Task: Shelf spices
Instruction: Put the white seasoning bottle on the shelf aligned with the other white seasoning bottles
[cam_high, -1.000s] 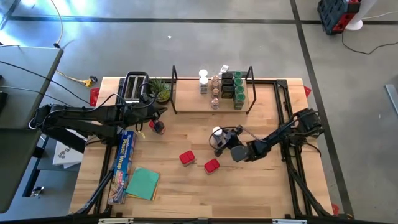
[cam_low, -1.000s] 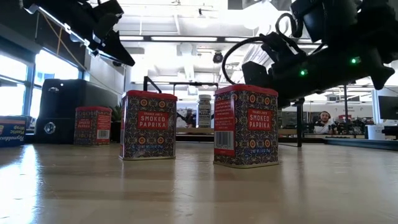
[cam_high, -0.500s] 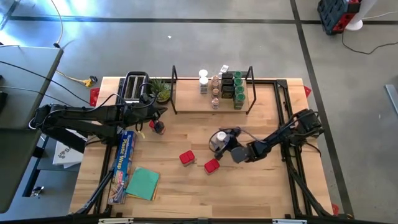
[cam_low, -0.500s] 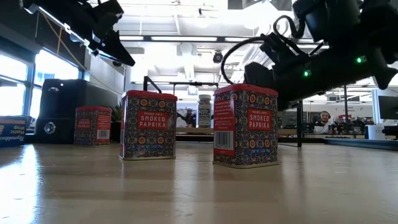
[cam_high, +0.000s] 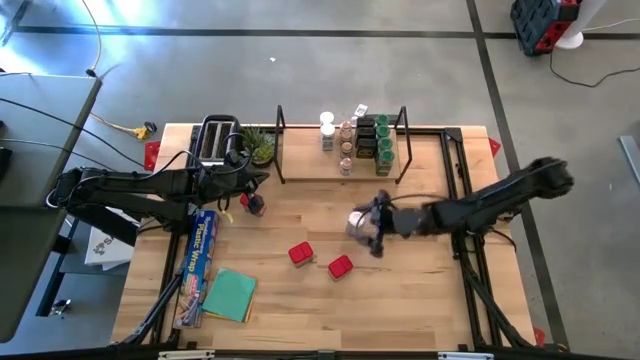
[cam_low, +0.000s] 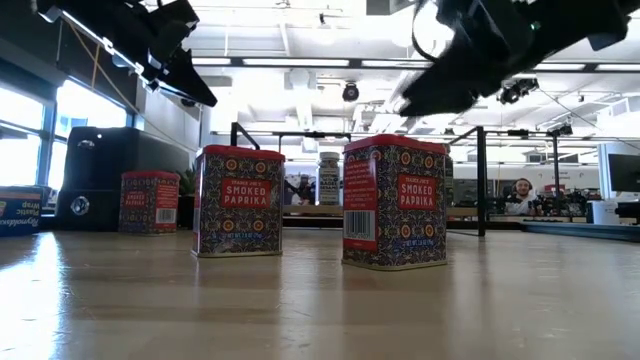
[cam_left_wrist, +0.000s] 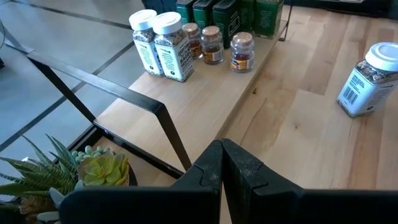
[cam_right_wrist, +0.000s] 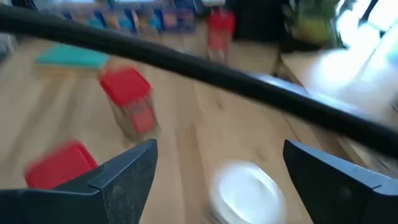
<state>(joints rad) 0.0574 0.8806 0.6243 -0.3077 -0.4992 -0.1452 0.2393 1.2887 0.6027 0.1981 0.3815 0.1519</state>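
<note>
My closed left hand (cam_high: 258, 176) idles over by the black toaster (cam_high: 214, 140), while my right hand (cam_high: 372, 222), fingers spread wide, hovers right above the upright white-lidded clear spice jar (cam_high: 358, 221), seemingly not yet gripping it, on the wooden surface (cam_high: 300, 310).

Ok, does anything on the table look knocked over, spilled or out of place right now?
Nothing is tipped or spilled. The white-lidded jar and three red tins stand upright on the table, not yet on the shelf. The right gripper is open over that jar.
</note>
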